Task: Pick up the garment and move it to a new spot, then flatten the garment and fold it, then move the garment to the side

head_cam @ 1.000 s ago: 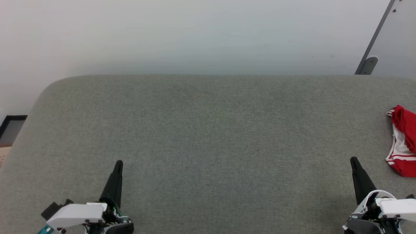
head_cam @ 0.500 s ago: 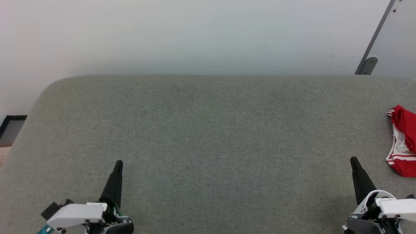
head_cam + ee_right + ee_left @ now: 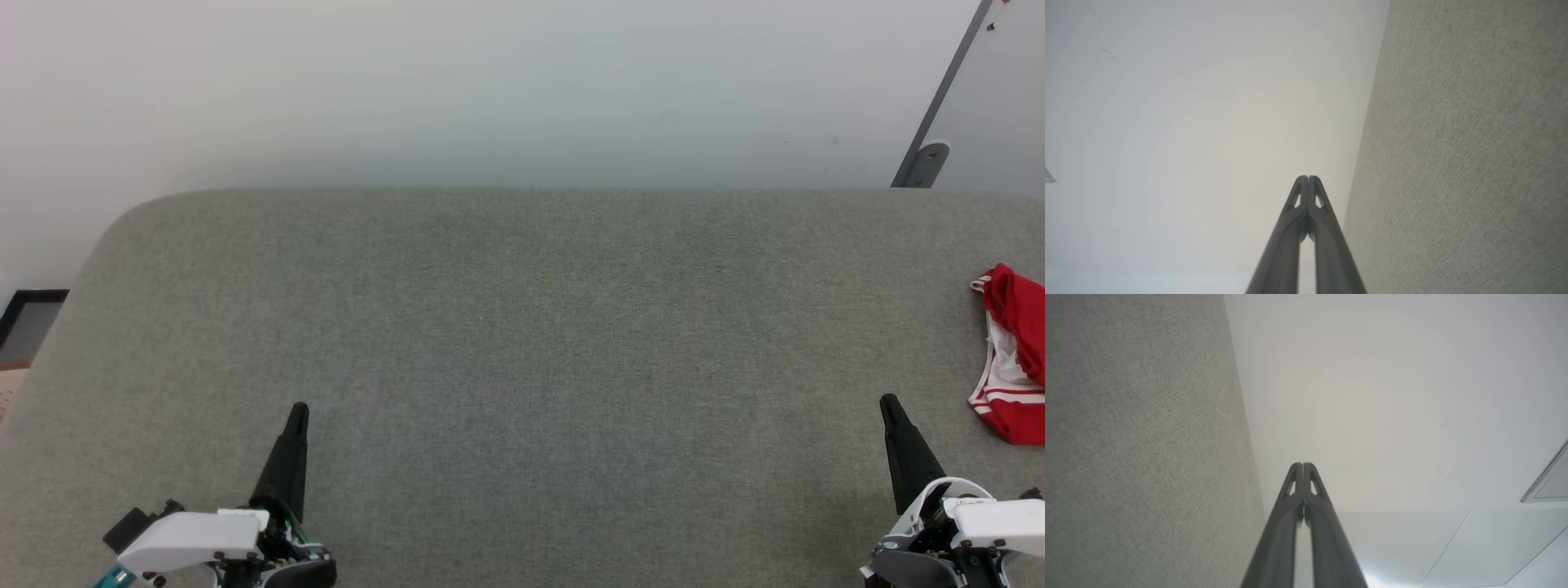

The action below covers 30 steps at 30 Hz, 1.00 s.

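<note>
The closed right gripper (image 3: pixel 1308 178) points along a grey fabric surface (image 3: pixel 1474 143).

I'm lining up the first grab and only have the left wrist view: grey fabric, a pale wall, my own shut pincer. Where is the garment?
Observer: The garment lies bunched at the right end of the grey surface, cut off by the head view's edge.
Operator: Which arm is nearer to it?
Observer: The right pincer. It is to the garment's left and nearer the robot, not touching it.
Operator: Is that one open?
Observer: No, its fingers are pressed together with nothing between them.
</note>
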Available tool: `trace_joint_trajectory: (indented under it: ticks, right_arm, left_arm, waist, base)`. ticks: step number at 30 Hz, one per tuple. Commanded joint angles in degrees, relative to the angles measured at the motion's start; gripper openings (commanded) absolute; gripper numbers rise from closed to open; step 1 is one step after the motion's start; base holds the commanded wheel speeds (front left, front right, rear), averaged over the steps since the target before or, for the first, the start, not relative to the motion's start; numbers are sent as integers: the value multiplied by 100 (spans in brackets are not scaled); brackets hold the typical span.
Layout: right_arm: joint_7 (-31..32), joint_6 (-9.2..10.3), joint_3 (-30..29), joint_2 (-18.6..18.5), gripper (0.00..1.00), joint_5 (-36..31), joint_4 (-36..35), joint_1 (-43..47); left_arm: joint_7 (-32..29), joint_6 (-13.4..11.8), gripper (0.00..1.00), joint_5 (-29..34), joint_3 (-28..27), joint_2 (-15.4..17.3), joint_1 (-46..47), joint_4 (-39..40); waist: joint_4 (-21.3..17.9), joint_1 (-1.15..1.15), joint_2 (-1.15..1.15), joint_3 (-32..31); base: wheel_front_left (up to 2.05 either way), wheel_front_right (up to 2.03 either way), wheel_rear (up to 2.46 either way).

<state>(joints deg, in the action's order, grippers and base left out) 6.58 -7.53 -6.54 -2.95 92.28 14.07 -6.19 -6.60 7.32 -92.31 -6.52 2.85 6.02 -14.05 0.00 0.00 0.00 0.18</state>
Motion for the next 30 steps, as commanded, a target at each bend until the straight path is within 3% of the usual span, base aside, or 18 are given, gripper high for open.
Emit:
trace_joint_trajectory:
  ticks: [1, 30]
  right_arm:
    - [14, 8, -3, 22, 0, 24, -15, -17]
    - [13, 8, -2, 22, 0, 25, -15, -17]
  left_arm:
    - [-10, 30, 0, -18, 0, -6, 56, -4]
    - [-9, 31, 0, -19, 0, -6, 56, -4]
  waist:
    - [0, 0, 0, 0]
    - [0, 0, 0, 0]
  base:
    - [0, 0, 0]
    - [0, 0, 0]
